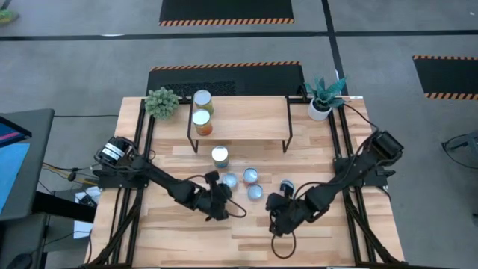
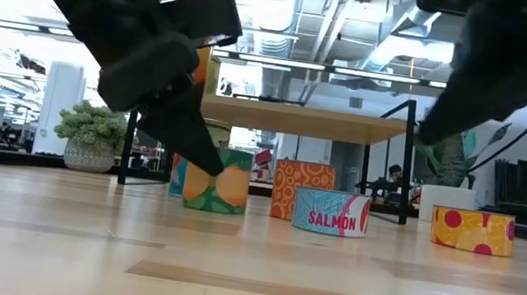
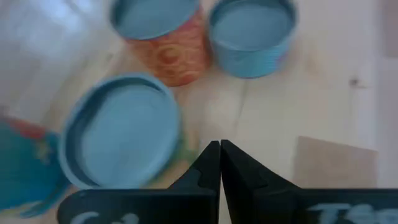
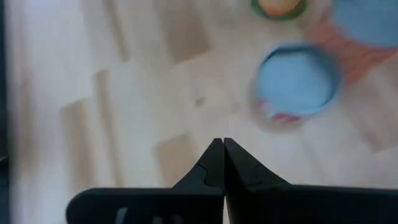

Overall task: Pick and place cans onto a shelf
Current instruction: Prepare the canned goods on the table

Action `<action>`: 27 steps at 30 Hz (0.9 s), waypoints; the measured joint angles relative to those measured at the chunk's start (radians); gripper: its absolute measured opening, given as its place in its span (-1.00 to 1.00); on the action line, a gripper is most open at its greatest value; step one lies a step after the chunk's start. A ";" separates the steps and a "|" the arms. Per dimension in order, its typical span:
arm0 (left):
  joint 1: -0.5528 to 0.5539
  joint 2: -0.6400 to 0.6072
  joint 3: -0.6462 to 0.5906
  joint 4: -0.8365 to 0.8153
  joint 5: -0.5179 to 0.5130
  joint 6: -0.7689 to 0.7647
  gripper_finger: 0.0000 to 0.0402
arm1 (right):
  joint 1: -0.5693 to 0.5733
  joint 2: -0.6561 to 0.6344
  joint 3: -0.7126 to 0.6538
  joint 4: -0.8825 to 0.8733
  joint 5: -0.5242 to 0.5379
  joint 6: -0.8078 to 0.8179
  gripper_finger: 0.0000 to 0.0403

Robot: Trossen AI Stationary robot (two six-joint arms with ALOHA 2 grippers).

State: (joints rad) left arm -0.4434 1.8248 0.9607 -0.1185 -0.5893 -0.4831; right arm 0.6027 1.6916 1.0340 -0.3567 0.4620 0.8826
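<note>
Cans (image 1: 240, 179) crowding shelf (image 1: 239, 119) front.

Shelf (image 1: 246, 118): light-wood board on black legs, bearing two upright cans (image 1: 202, 99) at its left end. Five more cans (image 1: 220, 156) stand clustered on the tabletop before it.

Closed right pincer (image 4: 219, 163) above bare tabletop (image 4: 124, 112), blue-topped can (image 4: 298, 84) beyond.

Overhead view straight down, low view level across table (image 1: 314, 224), wrist views close above cans (image 3: 124, 134)
</note>
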 joint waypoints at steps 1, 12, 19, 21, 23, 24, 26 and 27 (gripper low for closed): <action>0.001 0.000 0.000 -0.006 -0.010 -0.003 -1.00 | -0.002 0.010 0.000 -0.001 0.040 0.005 -0.94; -0.063 0.000 0.106 -0.312 0.212 -0.138 -1.00 | -0.180 0.130 0.000 0.233 0.005 -0.250 -0.94; -0.121 0.000 0.158 -0.539 0.138 -0.294 -1.00 | -0.265 0.148 0.001 0.276 0.009 -0.331 -0.94; -0.131 0.000 0.157 -0.563 0.131 -0.323 -1.00 | -0.280 0.148 0.001 0.242 0.011 -0.332 -0.94; -0.134 0.000 0.157 -0.565 0.125 -0.341 -1.00 | -0.297 0.148 0.001 0.222 0.014 -0.332 -0.94; -0.134 0.000 0.157 -0.568 0.115 -0.345 -1.00 | -0.304 0.148 0.001 0.207 0.023 -0.333 -0.94; -0.134 0.000 0.157 -0.567 0.095 -0.350 -1.00 | -0.314 0.147 0.001 0.196 0.050 -0.336 -0.94; -0.134 0.000 0.157 -0.567 0.086 -0.350 -1.00 | -0.318 0.141 0.001 0.194 0.064 -0.342 -0.94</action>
State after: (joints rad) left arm -0.5770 1.8248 1.1175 -0.6853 -0.5035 -0.8333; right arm 0.2846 1.8327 1.0348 -0.1622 0.5258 0.5406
